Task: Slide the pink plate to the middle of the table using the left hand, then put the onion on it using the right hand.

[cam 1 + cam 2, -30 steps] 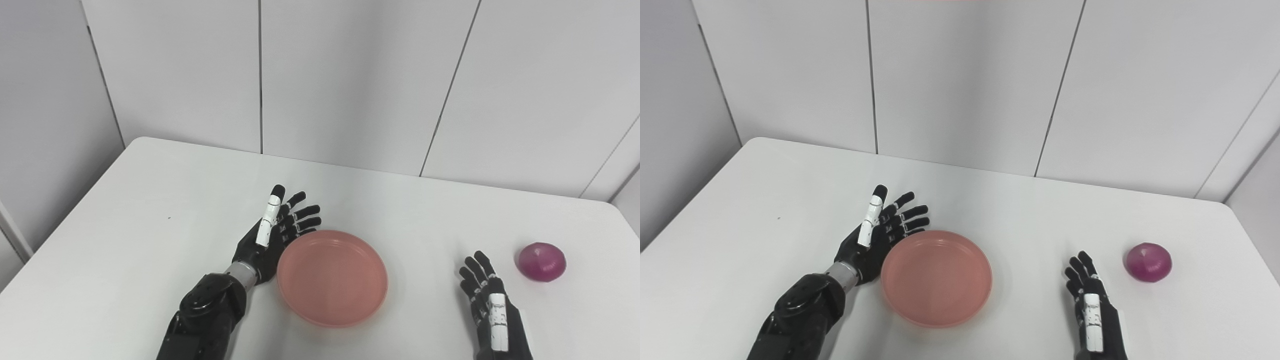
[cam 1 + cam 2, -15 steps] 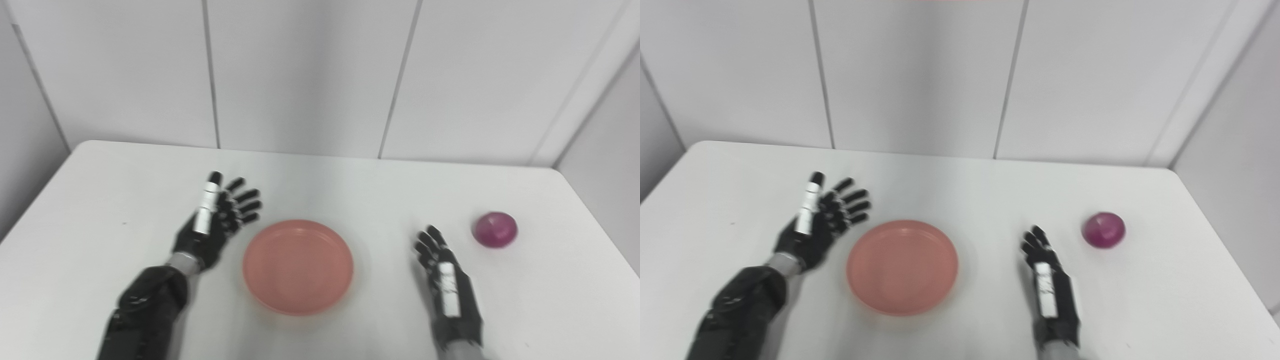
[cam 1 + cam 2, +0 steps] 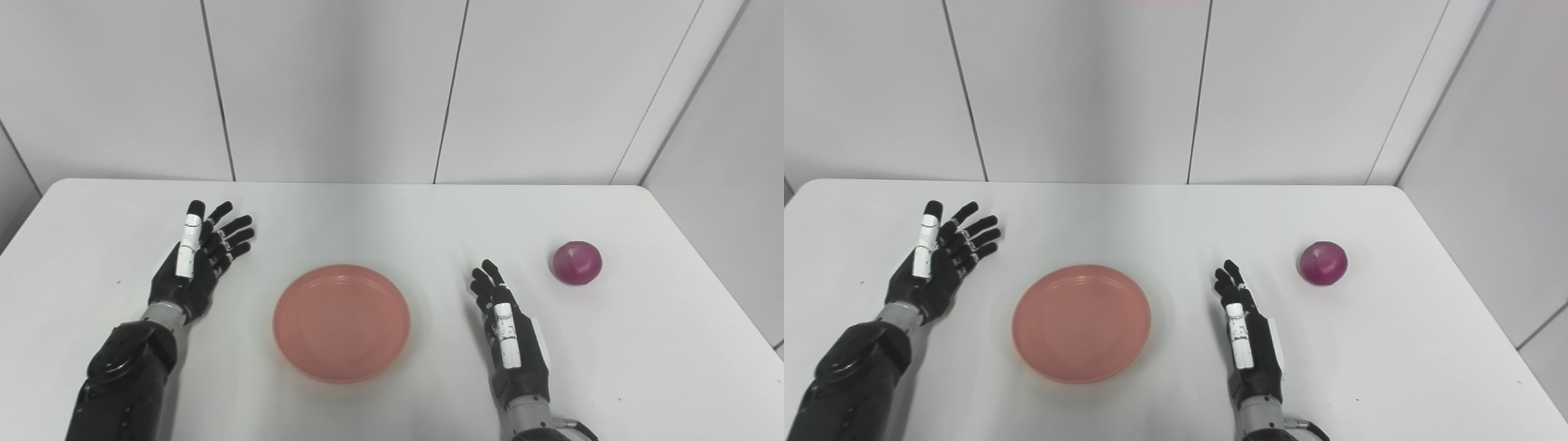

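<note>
Looks like a lab or test room, not a home. Plain white table with rounded corners, boxed in by bare grey-white wall panels at far side and right.

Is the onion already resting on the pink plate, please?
No, the onion sits on the bare table to the right of the right hand, well apart from the pink plate.

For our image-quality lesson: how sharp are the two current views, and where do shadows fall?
Left eye view: sharp, evenly lit, with soft shadows under the pink plate and onion. Right eye view: equally sharp, with a faint shadow beside the left hand and right hand.
</note>
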{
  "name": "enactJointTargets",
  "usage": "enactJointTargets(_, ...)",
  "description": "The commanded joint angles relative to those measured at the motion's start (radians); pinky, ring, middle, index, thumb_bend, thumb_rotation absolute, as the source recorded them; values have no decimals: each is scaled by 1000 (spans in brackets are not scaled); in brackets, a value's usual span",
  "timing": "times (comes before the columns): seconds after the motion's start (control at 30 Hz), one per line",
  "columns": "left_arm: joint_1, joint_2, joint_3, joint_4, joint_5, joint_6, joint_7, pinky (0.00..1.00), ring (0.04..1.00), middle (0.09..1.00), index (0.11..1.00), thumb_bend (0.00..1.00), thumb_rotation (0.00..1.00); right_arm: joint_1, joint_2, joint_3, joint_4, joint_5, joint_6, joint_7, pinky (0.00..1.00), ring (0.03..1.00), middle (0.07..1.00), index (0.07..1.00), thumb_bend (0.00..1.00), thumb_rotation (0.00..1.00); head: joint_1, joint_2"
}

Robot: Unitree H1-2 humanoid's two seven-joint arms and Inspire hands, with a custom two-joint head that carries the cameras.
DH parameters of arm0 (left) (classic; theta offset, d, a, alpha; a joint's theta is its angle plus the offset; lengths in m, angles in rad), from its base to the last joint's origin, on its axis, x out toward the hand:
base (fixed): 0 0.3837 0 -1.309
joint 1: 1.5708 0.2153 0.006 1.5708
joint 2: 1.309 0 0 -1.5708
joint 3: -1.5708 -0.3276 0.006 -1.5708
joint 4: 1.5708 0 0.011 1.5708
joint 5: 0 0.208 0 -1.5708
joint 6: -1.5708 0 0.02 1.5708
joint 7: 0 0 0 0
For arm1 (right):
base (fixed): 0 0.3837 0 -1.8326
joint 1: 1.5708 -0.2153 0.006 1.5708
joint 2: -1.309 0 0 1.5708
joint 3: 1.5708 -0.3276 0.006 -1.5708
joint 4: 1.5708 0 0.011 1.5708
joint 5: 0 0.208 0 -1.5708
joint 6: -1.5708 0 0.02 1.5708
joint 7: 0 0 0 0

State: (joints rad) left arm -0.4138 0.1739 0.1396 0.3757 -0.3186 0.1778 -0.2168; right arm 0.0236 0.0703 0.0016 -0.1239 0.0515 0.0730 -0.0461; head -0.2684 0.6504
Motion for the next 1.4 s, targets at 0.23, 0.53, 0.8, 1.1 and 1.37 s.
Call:
enactJointTargets(0.23,0,25,-3,31,7,-23,-38,819,803,792,879,738,935,-14,29,19,24,-14,26,-11,988,931,911,937,841,897,-78,-14)
enactJointTargets(0.53,32,22,18,-11,-32,35,-41,780,767,750,831,744,882,-23,36,29,49,-46,6,-21,991,933,913,937,767,922,-113,-31)
enactJointTargets(0.8,64,12,5,-62,-53,91,-42,769,770,757,825,719,893,-37,30,8,-21,5,40,-13,983,924,903,945,797,844,-110,-47)
enactJointTargets(1.1,99,-5,-27,-129,-42,131,-39,788,794,793,851,719,904,-156,-43,-76,-153,-27,109,-58,943,911,892,916,765,705,-102,-63)
enactJointTargets(1.37,106,-7,-36,-139,-51,152,-42,808,811,808,868,713,918,-258,-187,-112,-181,-253,159,-105,772,835,849,895,799,641,-125,-81)
